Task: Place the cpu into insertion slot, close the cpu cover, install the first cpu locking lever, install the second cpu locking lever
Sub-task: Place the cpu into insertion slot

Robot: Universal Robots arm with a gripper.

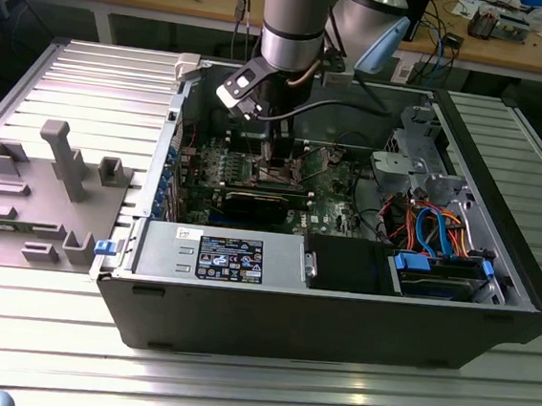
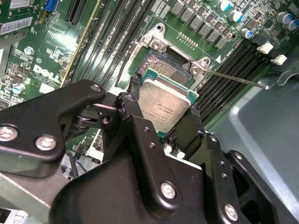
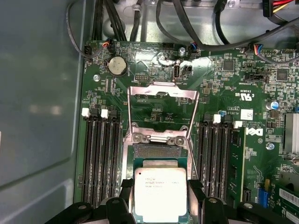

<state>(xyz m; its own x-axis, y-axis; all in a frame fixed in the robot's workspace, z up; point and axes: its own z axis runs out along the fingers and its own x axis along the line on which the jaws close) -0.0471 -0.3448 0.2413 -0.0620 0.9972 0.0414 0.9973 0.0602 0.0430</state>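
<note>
Ribbed metal table (image 1: 234, 382) carries an open computer case (image 1: 337, 315), and the arm reaches down into it. The cpu (image 2: 166, 105) (image 3: 160, 186), silvery top up, is pinched between the two black fingers (image 2: 127, 103) of the gripper (image 2: 163, 116) (image 3: 160, 196) (image 1: 273, 160), which clamp it by opposite edges. It sits over the near part of the slot (image 2: 161, 65) (image 3: 156, 150), leaving the far strip of the dark recess bare. It looks slightly lifted, though I cannot tell if an edge touches the rim. Beyond the slot the cover (image 3: 161, 91) is swung open, away from the socket. A thin lever (image 2: 233, 78) sticks out to one side. Memory slots (image 3: 98, 154) flank the socket on the green board (image 3: 224, 93).
</note>
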